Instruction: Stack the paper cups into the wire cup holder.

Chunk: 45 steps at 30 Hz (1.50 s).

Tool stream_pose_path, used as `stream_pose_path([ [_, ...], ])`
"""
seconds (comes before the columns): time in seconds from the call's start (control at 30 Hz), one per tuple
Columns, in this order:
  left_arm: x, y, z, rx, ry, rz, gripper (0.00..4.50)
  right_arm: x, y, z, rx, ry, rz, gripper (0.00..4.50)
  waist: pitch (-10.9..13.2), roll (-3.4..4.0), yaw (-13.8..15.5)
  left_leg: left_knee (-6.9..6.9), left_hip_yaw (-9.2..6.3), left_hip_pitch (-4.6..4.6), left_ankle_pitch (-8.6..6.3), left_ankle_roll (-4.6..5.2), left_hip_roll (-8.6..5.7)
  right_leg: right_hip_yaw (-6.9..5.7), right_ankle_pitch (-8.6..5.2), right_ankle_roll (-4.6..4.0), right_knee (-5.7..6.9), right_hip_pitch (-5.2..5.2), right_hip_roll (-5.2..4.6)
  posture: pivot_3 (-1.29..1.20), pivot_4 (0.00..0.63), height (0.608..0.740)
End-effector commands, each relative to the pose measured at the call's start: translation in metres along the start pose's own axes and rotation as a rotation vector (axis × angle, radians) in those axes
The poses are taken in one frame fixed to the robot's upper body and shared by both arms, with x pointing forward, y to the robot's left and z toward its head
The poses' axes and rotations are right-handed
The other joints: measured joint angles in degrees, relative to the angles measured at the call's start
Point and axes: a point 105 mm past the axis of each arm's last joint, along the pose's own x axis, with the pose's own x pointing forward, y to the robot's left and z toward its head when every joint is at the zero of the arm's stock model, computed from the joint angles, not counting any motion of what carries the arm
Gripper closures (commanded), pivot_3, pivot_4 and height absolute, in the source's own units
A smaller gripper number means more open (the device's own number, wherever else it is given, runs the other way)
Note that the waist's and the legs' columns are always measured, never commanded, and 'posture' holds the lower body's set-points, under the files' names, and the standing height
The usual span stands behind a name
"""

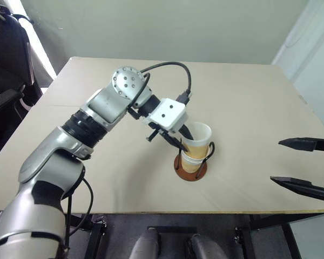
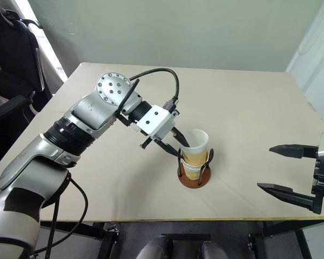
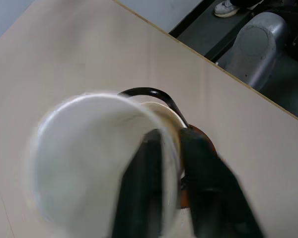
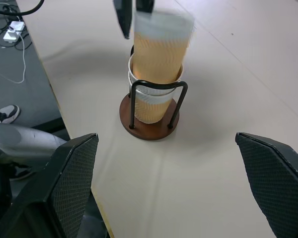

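Left gripper [image 2: 179, 144] pinches top paper cup's [image 2: 196, 145] rim; right gripper [image 2: 288, 170] spread wide

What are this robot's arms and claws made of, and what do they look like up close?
The left arm is silver-grey shells with black ribbed joints, a round studded cap at the wrist, a white box behind the claw and a black cable looping over it. Each claw has two slim black tapered fingers; the right claw shows cross-hatched grip pads.

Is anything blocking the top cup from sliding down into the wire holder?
Nothing visible. The top cup sits partly nested in the cup stack inside the wire cup holder. The left gripper pinches its rim.
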Motion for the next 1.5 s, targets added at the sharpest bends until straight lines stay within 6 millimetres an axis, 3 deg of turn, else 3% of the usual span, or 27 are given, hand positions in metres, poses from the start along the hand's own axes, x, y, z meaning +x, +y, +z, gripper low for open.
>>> stream_pose_path([
  [0.03, -0.003, 0.002, 0.014, 0.069, 0.001, -0.028, 2.09, -0.006, 0.000, 0.006, -0.038, -0.013, -0.032, 0.00, 0.00, 0.00, 0.00, 0.01, 0.00, 0.00, 0.00, 0.00, 0.00, 0.00, 0.00, 0.00, 0.00, 0.00, 0.00, 0.00, 0.150, 0.740],
  [0.23, -0.012, 0.013, 0.021, 0.084, -0.031, 0.044, 0.02, -0.003, -0.006, 0.006, -0.047, -0.014, -0.022, 0.00, 0.00, 0.00, -0.01, 0.12, -0.01, 0.02, -0.01, 0.02, -0.01, 0.01, 0.00, 0.03, 0.01, 0.06, 0.00, 0.00, 0.150, 0.740],
  [0.37, -0.047, 0.032, 0.025, -0.006, -0.106, 0.280, 0.02, 0.006, -0.015, 0.004, -0.046, -0.027, 0.016, 0.00, 0.00, 0.01, -0.24, 0.25, 0.00, 0.05, -0.05, 0.08, -0.01, 0.01, 0.03, 0.08, 0.02, 0.12, 0.00, 0.00, 0.150, 0.740],
  [0.4, -0.067, 0.030, 0.019, -0.081, -0.144, 0.382, 0.02, 0.009, -0.020, -0.001, -0.026, -0.029, 0.025, 0.00, 0.00, 0.01, -0.30, 0.26, 0.01, 0.06, -0.05, 0.08, -0.01, 0.01, 0.04, 0.10, 0.03, 0.12, 0.00, 0.00, 0.150, 0.740],
  [0.47, -0.097, 0.014, 0.001, -0.247, -0.199, 0.525, 0.02, 0.010, -0.030, -0.009, -0.001, -0.047, 0.033, 0.00, -0.02, 0.06, -0.94, 0.26, 0.01, 0.15, -0.05, 0.08, 0.00, 0.01, 0.05, 0.11, 0.04, 0.15, 0.00, 0.00, 0.150, 0.740],
  [0.53, -0.110, -0.021, -0.025, -0.418, -0.163, 0.563, 0.02, 0.006, -0.039, -0.017, 0.012, -0.054, 0.031, 0.00, -0.17, 0.31, -1.70, 0.17, 0.05, 0.21, -0.04, 0.07, 0.01, 0.02, 0.05, 0.12, 0.03, 0.15, 0.00, 0.00, 0.150, 0.740],
  [0.67, -0.119, -0.079, -0.041, -0.659, -0.178, 0.624, 0.02, 0.000, -0.049, -0.030, 0.053, -0.049, 0.034, 0.00, -0.23, 0.43, -1.57, -0.05, 0.05, 0.28, 0.14, -0.11, 0.01, 0.11, -0.04, 0.19, 0.04, 0.08, 0.01, 0.00, 0.150, 0.740],
  [0.83, -0.128, -0.125, -0.064, -0.833, -0.108, 0.787, 0.02, 0.002, -0.058, -0.041, 0.079, -0.063, 0.033, 0.00, -0.22, 0.39, -0.45, 0.00, 0.00, 0.18, 0.15, -0.04, 0.01, 0.08, -0.06, 0.04, -0.01, 0.06, 0.00, 0.00, 0.150, 0.740],
  [1.03, -0.133, -0.149, -0.077, -0.940, -0.098, 0.950, 0.02, 0.004, -0.074, -0.045, 0.090, -0.068, 0.006, 0.00, -0.22, 0.40, -0.51, -0.07, 0.02, 0.55, 0.16, -0.05, 0.00, 0.08, 0.05, -0.27, 0.05, 0.29, -0.02, 0.00, 0.150, 0.740],
  [1.23, -0.134, -0.158, -0.081, -0.968, -0.099, 1.048, 0.02, 0.002, -0.085, -0.047, 0.089, -0.072, -0.043, 0.00, -0.20, 0.37, -0.85, -0.19, 0.02, 1.11, 0.29, -0.14, 0.01, 0.08, -0.22, -0.99, 0.09, 0.74, -0.01, 0.00, 0.150, 0.740],
  [1.5, -0.128, -0.162, -0.081, -0.954, -0.074, 1.085, 0.02, 0.008, -0.088, -0.045, 0.046, -0.053, -0.045, 0.00, -0.20, 0.37, -1.05, -0.41, 0.04, 1.09, 0.21, -0.25, 0.02, 0.08, -0.04, -0.65, 0.08, 0.64, 0.00, 0.00, 0.150, 0.740],
])
